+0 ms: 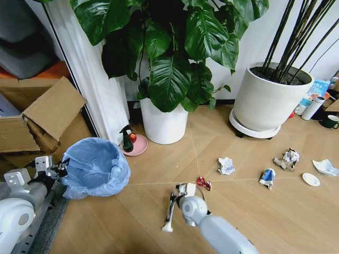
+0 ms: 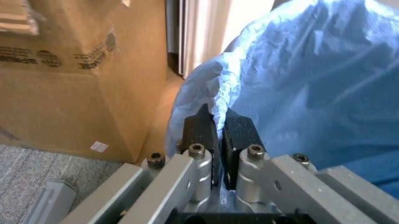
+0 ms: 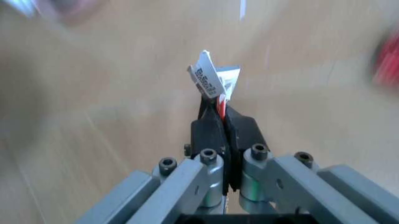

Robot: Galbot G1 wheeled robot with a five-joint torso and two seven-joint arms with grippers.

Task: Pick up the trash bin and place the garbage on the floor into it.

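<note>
Crinkly light blue plastic spills over the rim of the trash bin (image 1: 94, 166), which stands upright with its mouth facing up, on the floor (image 1: 159, 211) beside a cardboard box (image 1: 37, 119) and near a white curtain (image 1: 92, 79). The left gripper (image 1: 62, 168) is clenched on the bag's edge at the bin's rim; in the left wrist view its black fingers (image 2: 201, 133) pinch a fold of the blue plastic (image 2: 219, 100).

The right gripper (image 1: 170, 209) is over the middle of the floor, closed on a white tube wrapper (image 1: 169, 216) whose long axis runs roughly straight away from the robot, leaning slightly right at its far end. In the right wrist view the wrapper (image 3: 212, 81) sticks out past the closed fingers (image 3: 209, 133).

The floor is light brown wood-look planks in a herringbone pattern. The rest of the garbage lies scattered toward the right: a tiny red wrapper (image 1: 204, 183) just beside the right gripper, a crumpled white wad (image 1: 226, 165), a blue-white crushed packet (image 1: 267, 177), another crumpled wad (image 1: 287, 159), a white disc (image 1: 311, 180) and a white scrap (image 1: 325, 167) near the right edge.

Along the far wall stand two white plant pots (image 1: 163, 124), the wider pot (image 1: 264, 100) on a saucer, and a pink dish (image 1: 133, 145) sits between the bin and the nearer pot. Open planks lie between the bin and the right gripper.
</note>
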